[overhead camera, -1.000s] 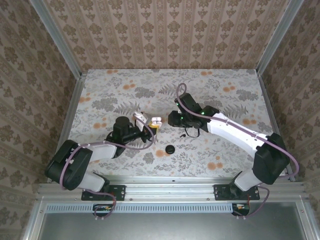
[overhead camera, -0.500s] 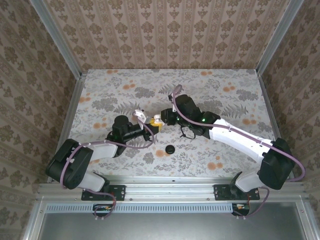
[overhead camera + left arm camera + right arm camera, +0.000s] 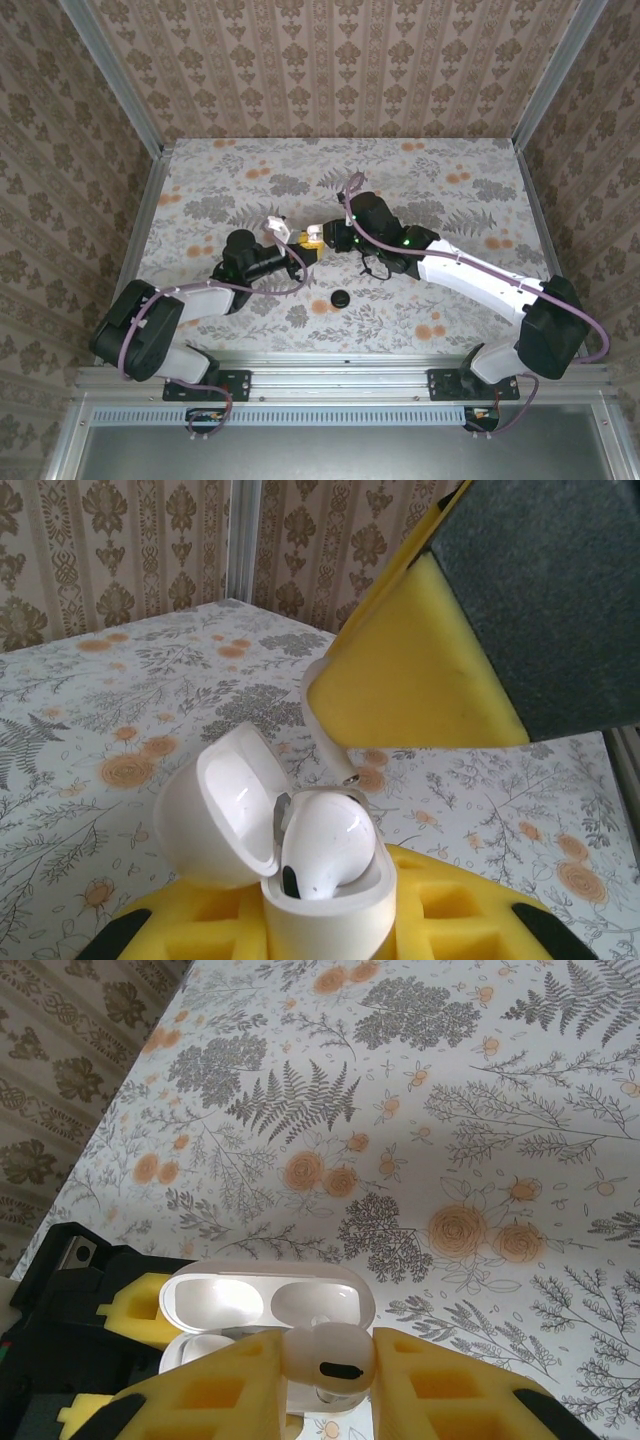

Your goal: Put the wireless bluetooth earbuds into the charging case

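Table: flat floral-patterned tabletop [image 3: 450, 170], with patterned wall panels on three sides.
Left claw: left gripper [image 3: 325, 935] is set narrow, its yellow foam pads clamped on the lower body of the case.
Case: small white glossy rounded plastic charging case [image 3: 330, 905], held upright off the tabletop near its middle, a shade left of centre. The lid is hinged open.
First earbud: tiny white glossy plastic first earbud [image 3: 325, 845] sits in the case, its rounded head above the rim.
Right claw: right gripper [image 3: 325, 1390] is set narrow, its yellow foam pads pinching the other bud.
Second earbud: tiny white glossy plastic second earbud [image 3: 328, 1353], with its stem pointing down just above the open case. Cannot tell whether the two touch.
Claws: tip to tip over the middle of the table.
Other: small black round disc [image 3: 341, 298] lies flat on the tabletop, nearer the near edge and apart from both claws.
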